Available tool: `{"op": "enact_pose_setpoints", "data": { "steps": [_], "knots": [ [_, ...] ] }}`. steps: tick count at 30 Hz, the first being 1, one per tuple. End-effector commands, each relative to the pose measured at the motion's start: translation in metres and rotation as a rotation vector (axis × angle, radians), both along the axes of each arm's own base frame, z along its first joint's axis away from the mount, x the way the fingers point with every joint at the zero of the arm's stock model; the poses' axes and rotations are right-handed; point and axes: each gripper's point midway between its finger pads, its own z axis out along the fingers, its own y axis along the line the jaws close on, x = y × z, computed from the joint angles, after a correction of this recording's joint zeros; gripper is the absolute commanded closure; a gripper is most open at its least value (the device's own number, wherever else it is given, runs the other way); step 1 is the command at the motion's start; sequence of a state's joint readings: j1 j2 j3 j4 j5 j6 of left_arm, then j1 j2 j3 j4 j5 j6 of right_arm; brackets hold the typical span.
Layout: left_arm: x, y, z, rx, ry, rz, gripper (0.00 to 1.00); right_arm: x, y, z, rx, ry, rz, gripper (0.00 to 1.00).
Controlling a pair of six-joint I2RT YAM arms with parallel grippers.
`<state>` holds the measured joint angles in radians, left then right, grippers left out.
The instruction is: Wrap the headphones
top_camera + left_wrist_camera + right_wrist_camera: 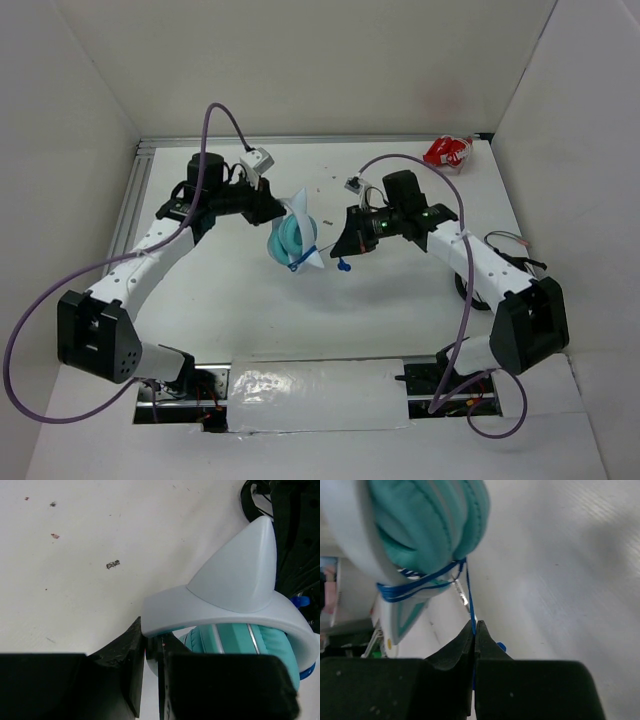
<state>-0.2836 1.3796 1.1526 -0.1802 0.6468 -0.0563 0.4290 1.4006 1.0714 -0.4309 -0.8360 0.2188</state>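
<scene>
Right gripper (pixel 474 630) on headphones (pixel 427 525) cord (pixel 469 597)

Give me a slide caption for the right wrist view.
Right gripper pinches the blue cord, already looped around the teal headphones.

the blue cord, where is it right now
In the right wrist view the cord loops around the headphones and runs down into the right gripper's shut fingers.

Smooth matt plastic headband (pixel 225 605), soft stitched teal ear cups (pixel 427 520).
</scene>
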Motion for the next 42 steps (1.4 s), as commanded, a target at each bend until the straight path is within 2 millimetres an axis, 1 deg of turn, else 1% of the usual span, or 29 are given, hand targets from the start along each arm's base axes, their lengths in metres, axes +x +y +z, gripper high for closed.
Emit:
{"op": "enact_pose_setpoints", "data": {
  "steps": [1,2,3,4,5,6,11,12,13,14,15,16,17,20,22,24,26,28,30,32,33,34,35,37,38,40,42],
  "knots": [
    [-0.006,-0.013,0.017,0.004,-0.186,-0.149,1.00,-0.018,0.002,0.037,0.142,0.035,0.099,0.98],
    [-0.001,-0.011,0.011,0.029,-0.179,-0.115,1.00,-0.020,0.003,0.047,0.185,0.052,0.131,0.99],
    [0.001,-0.011,0.007,0.044,-0.171,-0.094,1.00,-0.022,0.004,0.049,0.218,0.086,0.166,0.99],
    [0.005,-0.011,0.000,0.060,-0.153,-0.080,1.00,-0.035,0.004,0.061,0.282,0.122,0.244,1.00],
    [0.008,-0.010,0.000,0.070,-0.149,-0.065,1.00,-0.036,0.005,0.068,0.300,0.135,0.264,1.00],
    [0.010,-0.012,-0.010,0.092,-0.120,-0.059,1.00,-0.035,0.006,0.067,0.300,0.155,0.270,1.00],
    [0.008,-0.022,-0.021,0.118,-0.111,-0.067,1.00,-0.014,0.011,0.070,0.278,0.228,0.209,1.00],
    [0.011,-0.022,-0.025,0.136,-0.107,-0.042,1.00,-0.012,0.009,0.071,0.281,0.248,0.212,0.99],
    [0.013,-0.021,-0.027,0.145,-0.101,-0.024,1.00,-0.012,0.008,0.076,0.286,0.268,0.220,1.00],
    [0.015,-0.020,-0.029,0.156,-0.087,-0.007,1.00,-0.009,0.008,0.073,0.285,0.293,0.216,1.00],
    [0.016,-0.019,-0.038,0.172,-0.051,0.004,1.00,-0.006,0.008,0.072,0.279,0.302,0.202,1.00],
    [0.019,-0.018,-0.039,0.185,-0.048,0.019,1.00,-0.002,0.006,0.071,0.270,0.317,0.175,1.00],
    [0.020,-0.019,-0.041,0.191,-0.042,0.028,1.00,0.006,0.005,0.065,0.249,0.326,0.136,1.00],
    [0.022,-0.019,-0.059,0.221,-0.004,0.044,1.00,0.017,-0.003,0.065,0.240,0.360,0.078,1.00],
    [0.026,-0.017,-0.064,0.248,0.006,0.074,1.00,0.019,-0.010,0.064,0.230,0.422,0.039,1.00],
    [0.029,-0.019,-0.071,0.269,0.019,0.088,1.00,0.016,-0.012,0.065,0.260,0.454,0.064,1.00],
    [0.029,-0.024,-0.075,0.284,0.011,0.074,1.00,0.012,-0.013,0.065,0.264,0.480,0.072,1.00],
    [0.029,-0.026,-0.078,0.297,-0.007,0.074,1.00,0.008,-0.014,0.071,0.270,0.509,0.085,1.00],
    [0.030,-0.027,-0.081,0.312,-0.029,0.073,1.00,0.004,-0.017,0.079,0.282,0.501,0.115,1.00],
    [0.033,-0.028,-0.077,0.299,-0.028,0.099,1.00,0.003,-0.015,0.072,0.258,0.528,0.098,1.00],
    [0.034,-0.029,-0.074,0.285,-0.021,0.110,1.00,0.013,-0.012,0.064,0.217,0.506,0.042,1.00],
    [0.036,-0.031,-0.073,0.251,0.019,0.148,1.00,0.016,-0.011,0.060,0.189,0.489,0.009,1.00],
    [0.035,-0.036,-0.067,0.237,0.031,0.128,1.00,0.018,-0.010,0.056,0.174,0.494,-0.013,1.00],
    [0.031,-0.042,-0.074,0.250,0.067,0.122,1.00,0.015,-0.011,0.062,0.218,0.528,0.024,1.00],
    [0.036,-0.037,-0.078,0.278,0.062,0.171,1.00,0.015,-0.015,0.066,0.237,0.539,0.041,1.00],
    [0.038,-0.037,-0.081,0.271,0.096,0.224,1.00,0.020,-0.016,0.062,0.231,0.557,0.026,1.00],
    [0.037,-0.041,-0.079,0.255,0.105,0.214,1.00,0.028,-0.014,0.056,0.228,0.571,-0.013,1.00]
  ]
}}
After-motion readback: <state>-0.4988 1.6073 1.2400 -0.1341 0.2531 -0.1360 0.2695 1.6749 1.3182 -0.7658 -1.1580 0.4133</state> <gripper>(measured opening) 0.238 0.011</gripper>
